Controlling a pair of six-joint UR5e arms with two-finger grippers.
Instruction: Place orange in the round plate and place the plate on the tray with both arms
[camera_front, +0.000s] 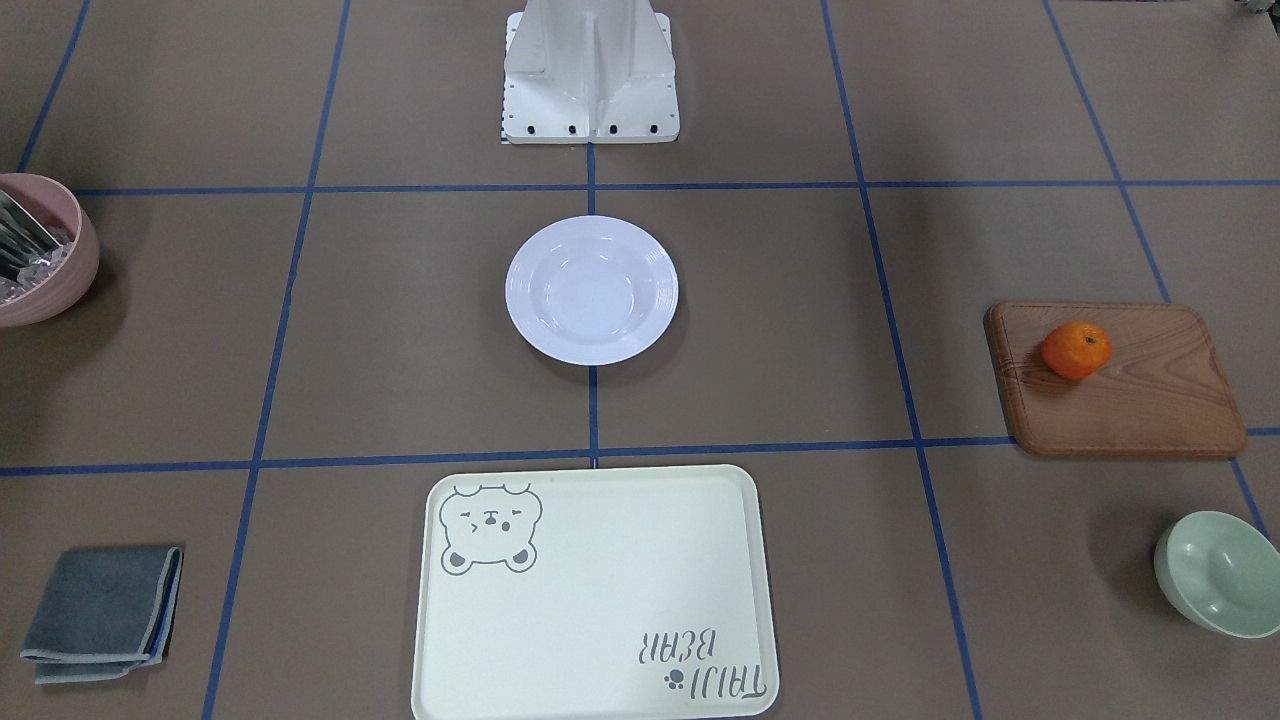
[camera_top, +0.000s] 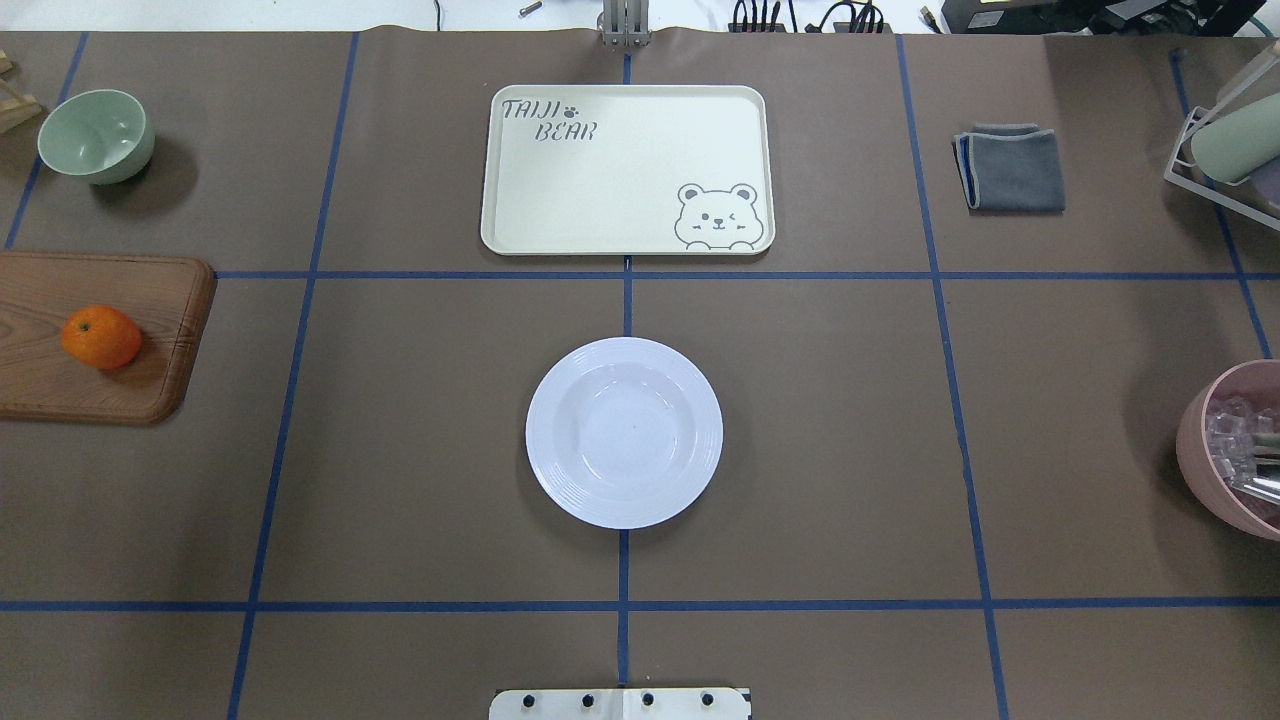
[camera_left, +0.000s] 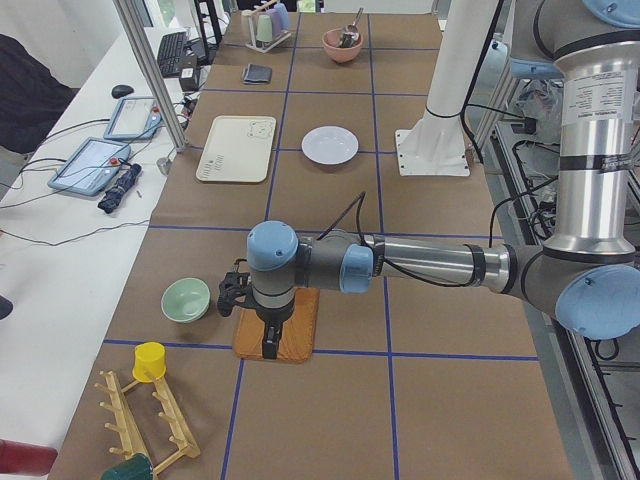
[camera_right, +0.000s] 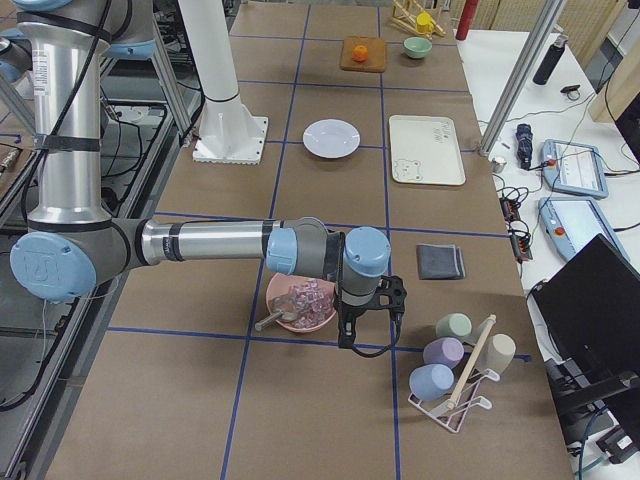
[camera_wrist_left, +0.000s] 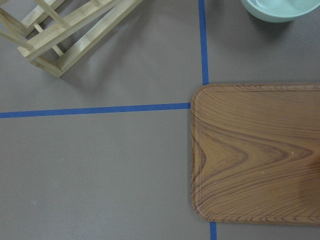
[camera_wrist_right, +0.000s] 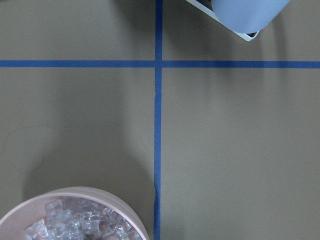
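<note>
The orange (camera_top: 101, 337) lies on a brown wooden board (camera_top: 60, 390) at the table's left side, also seen as the orange (camera_front: 1076, 350). The round plate (camera_top: 624, 432) sits empty on the table's centre line. Beyond it lies the tray (camera_top: 620, 170), with nothing on it. My left gripper (camera_left: 268, 342) hangs over the near end of the board, away from the orange. My right gripper (camera_right: 347, 335) hangs beside a pink bowl (camera_right: 301, 302). Both grippers show only in the side views, so I cannot tell whether they are open or shut.
A pale-green bowl (camera_top: 96, 135) stands past the board and a wooden rack (camera_left: 150, 420) further left. A folded grey cloth (camera_top: 1010, 168) lies at the far right. A cup rack (camera_right: 455, 372) stands near the pink bowl of clear pieces (camera_top: 1235, 450). The robot's base (camera_front: 590, 70) stands behind the plate.
</note>
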